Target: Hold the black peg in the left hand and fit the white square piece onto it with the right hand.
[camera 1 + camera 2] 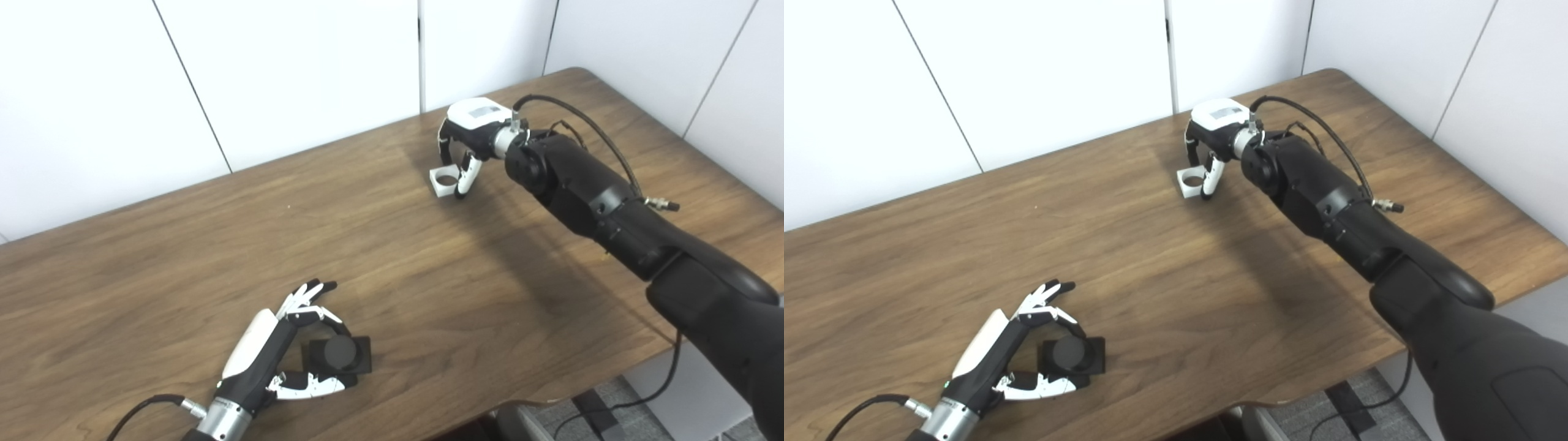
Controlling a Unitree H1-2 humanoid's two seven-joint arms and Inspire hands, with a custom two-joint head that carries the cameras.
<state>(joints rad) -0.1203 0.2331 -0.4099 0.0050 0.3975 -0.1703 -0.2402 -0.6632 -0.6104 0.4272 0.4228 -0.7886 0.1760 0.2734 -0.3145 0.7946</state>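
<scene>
The black peg, a round stub on a square black base, rests on the wooden table near the front left. My left hand lies beside it, one finger curled over its far side and the thumb pressed at its near edge, so it is pinched. Far across the table sits the white square piece with a round hole, slightly tilted on the surface. My right hand reaches down over it, thumb on its right side and fingers behind it, closed on it.
White wall panels stand right behind the table's far edge. The table's front edge shows to the right of my left hand. A grey floor with a cable shows at the lower right. My right arm spans the table's right part.
</scene>
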